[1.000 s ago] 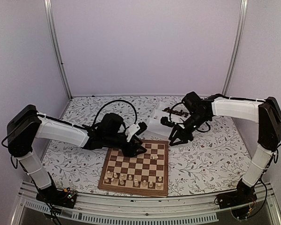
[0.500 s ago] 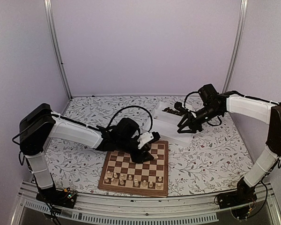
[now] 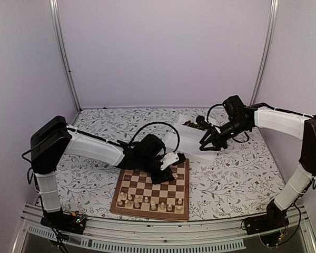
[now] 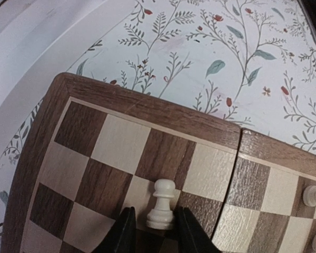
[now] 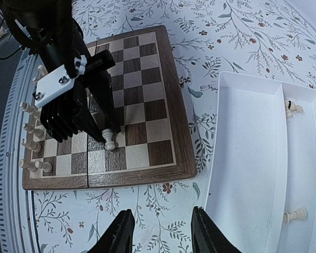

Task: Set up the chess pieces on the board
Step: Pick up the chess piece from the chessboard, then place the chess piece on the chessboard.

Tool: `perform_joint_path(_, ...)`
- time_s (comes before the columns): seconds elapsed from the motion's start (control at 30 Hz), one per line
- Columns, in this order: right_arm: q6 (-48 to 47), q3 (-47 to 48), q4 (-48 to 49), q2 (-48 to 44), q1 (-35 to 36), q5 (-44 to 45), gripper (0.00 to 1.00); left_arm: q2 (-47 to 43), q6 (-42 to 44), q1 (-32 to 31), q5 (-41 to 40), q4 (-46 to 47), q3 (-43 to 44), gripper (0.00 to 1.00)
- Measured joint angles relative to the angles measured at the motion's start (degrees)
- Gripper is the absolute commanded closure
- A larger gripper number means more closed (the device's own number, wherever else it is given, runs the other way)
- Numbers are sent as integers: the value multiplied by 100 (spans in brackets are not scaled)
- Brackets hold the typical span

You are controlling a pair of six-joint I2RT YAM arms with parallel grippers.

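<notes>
The left gripper (image 4: 155, 226) reaches low across the chessboard (image 4: 147, 108), straddling a cream pawn (image 4: 162, 203) lying on its side near the far edge. Its jaws do not clamp the pawn yet. The right gripper (image 5: 160, 232) hangs beside the white tray (image 5: 247, 158), jaws apart and empty.

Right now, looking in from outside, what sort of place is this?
Most likely a robot test booth, not a home: plain walls on metal posts enclose a floral-covered table; the left arm and right arm are bolted at its near rail, over a chessboard and white tray.
</notes>
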Motion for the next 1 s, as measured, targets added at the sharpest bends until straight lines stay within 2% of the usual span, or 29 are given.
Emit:
perform_joint_path(0.2,0,-33,11,-2,-2,0,61,13,138,-2,-35,-138,61,91)
perform_joint_path(0.47,356,197,66,-20,-85,-35,61,-20,-72,31,42,-42,35,94)
perform_joint_path(0.6,879,553,264,-9,-214,-341,60,-323,-509,120,151,555,-247,93)
perform_joint_path(0.83,2103,1248,507,501,-260,-1534,57,-973,-1443,243,-31,2420,-627,91)
perform_joint_path(1.0,2695,1325,535,892,-227,-2221,55,-970,-1722,243,-157,2994,-625,91)
